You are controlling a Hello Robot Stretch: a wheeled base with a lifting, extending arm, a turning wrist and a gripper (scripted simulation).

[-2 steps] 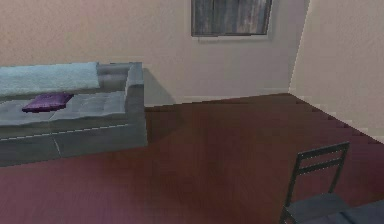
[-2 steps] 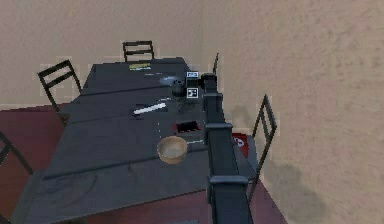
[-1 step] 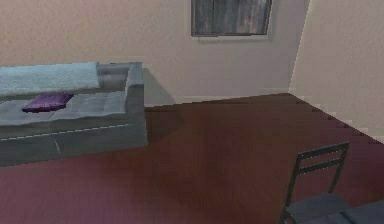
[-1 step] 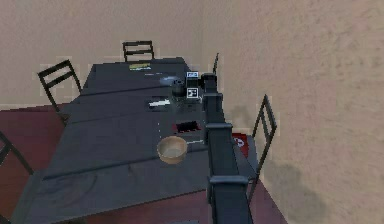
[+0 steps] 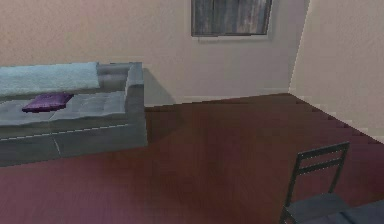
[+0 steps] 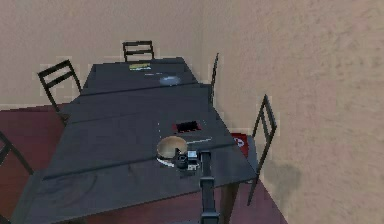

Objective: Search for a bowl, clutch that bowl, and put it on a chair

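Observation:
In the arm side view a pale, round, bowl-like thing (image 6: 166, 149) lies on the dark table (image 6: 110, 125) near its front right part. The dark arm bar (image 6: 207, 190) rises from the bottom edge to it. My gripper (image 6: 183, 160) sits right at the pale thing's near right rim, so I cannot tell whether it holds anything. Dark chairs ring the table: one at the far end (image 6: 137, 50), two on the left (image 6: 60, 78), two on the right (image 6: 213, 72) (image 6: 262, 125). Another chair (image 5: 322, 185) stands at the forward view's bottom right.
On the table lie a flat dark rectangle with a red edge (image 6: 187, 127), a grey disc (image 6: 170, 80) and a small green item (image 6: 141, 68). Something red (image 6: 240, 141) lies by the table's right edge. A grey-blue sofa (image 5: 90, 115) with a purple item (image 5: 47, 102) stands at the forward view's left, with dark red floor (image 5: 220, 150) beyond.

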